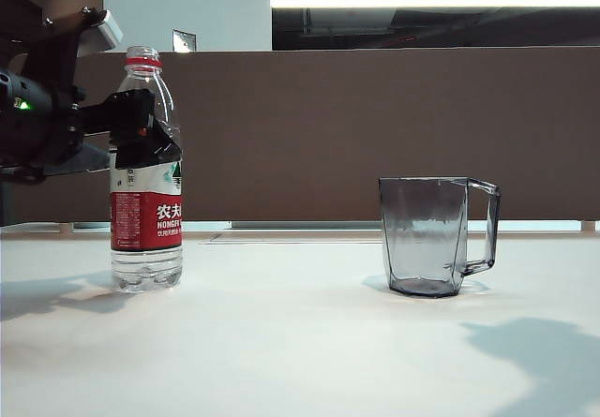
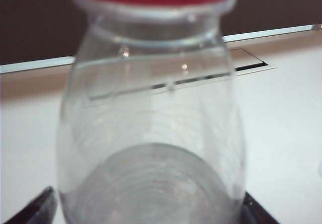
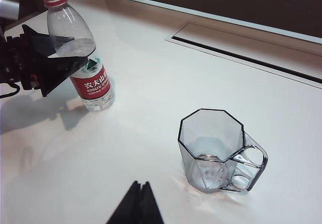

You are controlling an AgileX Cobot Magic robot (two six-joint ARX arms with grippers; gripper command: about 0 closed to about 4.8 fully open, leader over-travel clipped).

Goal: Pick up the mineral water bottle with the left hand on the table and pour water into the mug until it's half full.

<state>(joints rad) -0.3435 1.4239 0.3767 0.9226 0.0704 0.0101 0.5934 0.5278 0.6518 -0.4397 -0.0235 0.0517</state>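
Grasp step: left gripper [image 1: 141, 126], fingers spread around the mineral water bottle [image 1: 146, 192] at nine o'clock from the mug [image 1: 427, 237], must close next; right gripper [image 3: 137, 204] pressed together.

We saw the left hand [image 1: 42, 108], a bulky matte-black arm head with a small green light glowing on its side, a slanted silver-grey plate on top and a dark cable looping beneath it. Its left gripper [image 3: 60, 58] ended in two flat, black, wedge-shaped fingers [image 3: 63, 70] with sharp angular edges. Of the right gripper [image 3: 137, 207] we saw only two black pointed fingertips.
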